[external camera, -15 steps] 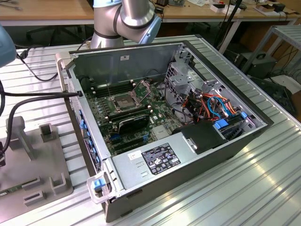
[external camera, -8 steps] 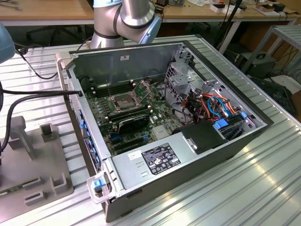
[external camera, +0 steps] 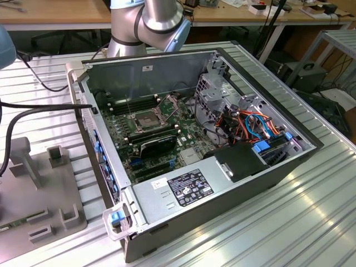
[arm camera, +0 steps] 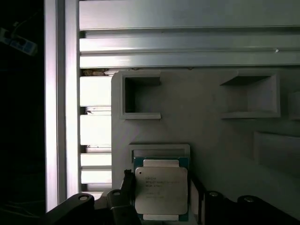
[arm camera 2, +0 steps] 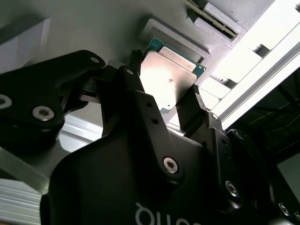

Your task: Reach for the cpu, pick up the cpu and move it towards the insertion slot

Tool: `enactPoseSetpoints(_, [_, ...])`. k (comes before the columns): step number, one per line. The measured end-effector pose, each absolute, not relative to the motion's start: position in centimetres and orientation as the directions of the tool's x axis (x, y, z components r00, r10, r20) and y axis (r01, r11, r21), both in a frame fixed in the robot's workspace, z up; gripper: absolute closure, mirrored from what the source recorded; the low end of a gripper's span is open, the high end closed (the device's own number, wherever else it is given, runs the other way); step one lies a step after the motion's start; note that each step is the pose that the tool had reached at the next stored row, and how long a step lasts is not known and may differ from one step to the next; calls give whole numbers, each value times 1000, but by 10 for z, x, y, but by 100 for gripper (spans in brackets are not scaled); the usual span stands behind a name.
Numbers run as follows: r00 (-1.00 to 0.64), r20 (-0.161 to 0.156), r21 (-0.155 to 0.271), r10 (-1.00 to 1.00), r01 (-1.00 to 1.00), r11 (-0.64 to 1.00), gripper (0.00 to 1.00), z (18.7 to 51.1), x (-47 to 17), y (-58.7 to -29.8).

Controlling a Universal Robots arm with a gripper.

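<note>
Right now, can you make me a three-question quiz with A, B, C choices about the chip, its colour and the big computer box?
1. Where is the cpu? A on the floor; B at the grey holder, by the gripper; C in a hand.
2. The cpu's top is: A red; B silver; C blue.
3. The computer case is: A open; B closed; C upside down.
Answers: B, both wrist views show it there; B, its lid shines silver; A, its inside shows in the exterior view.

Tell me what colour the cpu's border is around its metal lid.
Teal-green, framing the silver lid of the cpu; clearest in the first wrist view.
</note>
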State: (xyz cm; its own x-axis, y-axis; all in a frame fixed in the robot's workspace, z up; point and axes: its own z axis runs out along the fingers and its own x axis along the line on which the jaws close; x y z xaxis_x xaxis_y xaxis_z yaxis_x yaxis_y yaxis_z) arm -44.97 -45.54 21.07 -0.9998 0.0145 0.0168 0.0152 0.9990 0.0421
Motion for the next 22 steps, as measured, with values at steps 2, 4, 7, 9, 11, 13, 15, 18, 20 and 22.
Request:
enactPoseSetpoints(2, [-1000,17,42,15,15,999,45,214,-450,-455])
enactPoseSetpoints(4, [-1000,17,42,15,15,999,45,216,-450,-455])
enactPoseSetpoints(7, [-1000,17,42,15,15,999,45,218,-450,-455])
enactPoseSetpoints(9, [-1000,17,42,15,15,999,45,219,-450,-455])
enactPoseSetpoints(11, [-1000,17,41,15,15,999,45,219,-450,-455])
enactPoseSetpoints(13, [-1000,17,41,15,15,999,45,219,-450,-455])
enactPoseSetpoints(15, [-1000,17,41,15,15,999,45,219,-450,-455])
enactPoseSetpoints(18, [-1000,17,41,15,15,999,45,219,-450,-455])
enactPoseSetpoints(20, [-1000,17,41,15,15,999,45,219,-450,-455])
enactPoseSetpoints(22, [-1000,17,41,15,15,999,45,221,-450,-455])
